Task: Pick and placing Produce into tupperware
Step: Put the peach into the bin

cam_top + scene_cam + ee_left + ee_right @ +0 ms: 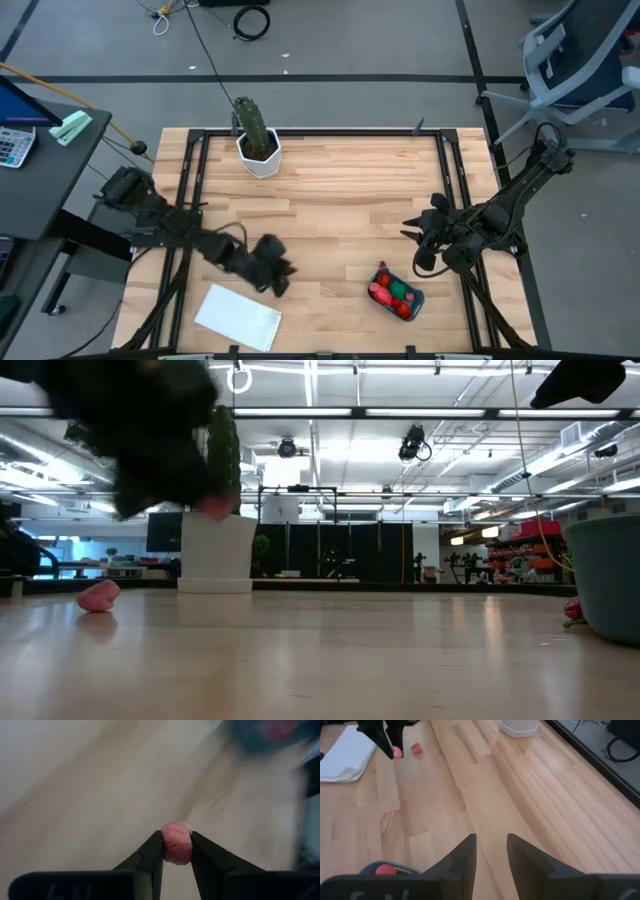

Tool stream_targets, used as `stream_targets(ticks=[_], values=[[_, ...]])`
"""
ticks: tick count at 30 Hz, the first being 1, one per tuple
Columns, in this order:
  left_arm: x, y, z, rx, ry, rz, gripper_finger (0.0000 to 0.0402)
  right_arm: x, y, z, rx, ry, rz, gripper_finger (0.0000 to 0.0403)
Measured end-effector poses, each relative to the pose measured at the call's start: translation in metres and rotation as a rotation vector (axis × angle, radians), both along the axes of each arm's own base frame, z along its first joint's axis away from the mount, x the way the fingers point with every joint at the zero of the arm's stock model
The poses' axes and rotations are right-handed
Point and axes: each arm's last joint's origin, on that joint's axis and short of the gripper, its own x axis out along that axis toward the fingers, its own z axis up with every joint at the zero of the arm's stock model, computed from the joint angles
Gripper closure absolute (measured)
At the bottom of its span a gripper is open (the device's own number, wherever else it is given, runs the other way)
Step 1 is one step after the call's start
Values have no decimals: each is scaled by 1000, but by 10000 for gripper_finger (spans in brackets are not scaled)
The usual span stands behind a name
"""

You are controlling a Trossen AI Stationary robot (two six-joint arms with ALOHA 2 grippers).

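Observation:
My left gripper (pixel 176 851) hangs over the near-left part of the table (pixel 276 272), shut on a small pink produce piece (pixel 176 842). It also shows in the right wrist view (pixel 396 752). Another red piece (pixel 416 748) lies loose on the wood close by (pixel 98 595). The teal tupperware (pixel 398 293) sits near the table's near-right side, holding several red pieces and a green one. One red piece (pixel 381 267) lies against its far corner. My right gripper (pixel 490 851) is open and waits above the table, just beyond the tupperware (pixel 418 238). My left gripper pinches the pink produce piece by its two sides (pixel 166 845) between the tips of both fingers (pixel 152 851). The fingers come from above, pointing down. The piece is lifted clear of the table.
A tall green cactus in a white pot (pixel 258 140) stands at the far edge. A flat white sheet (pixel 238 317) lies at the near-left edge beside the left gripper. Bare wood (pixel 340 210) stretches between the two arms.

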Motion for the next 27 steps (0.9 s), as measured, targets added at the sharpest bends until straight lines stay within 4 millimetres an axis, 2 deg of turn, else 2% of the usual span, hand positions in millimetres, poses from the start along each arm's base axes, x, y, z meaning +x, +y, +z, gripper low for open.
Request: stream_targets(ticks=[3,7,12,16,22,27], values=[[22,13,18,57,-203,-34,313,0,0,0,-6,-6,-5,286],[41,31,35,156,-383,-55,316,0,0,0,-7,-6,-5,286],[69,44,37,236,-426,-52,311,0,-1,1,-20,-18,-16,286],[114,38,35,283,-433,-158,313,0,-2,1,-51,-43,-37,286],[190,17,32,376,-457,-322,305,0,-2,2,-62,-52,-46,286],[237,4,23,389,-381,-376,301,0,-2,2,-61,-52,-47,286]])
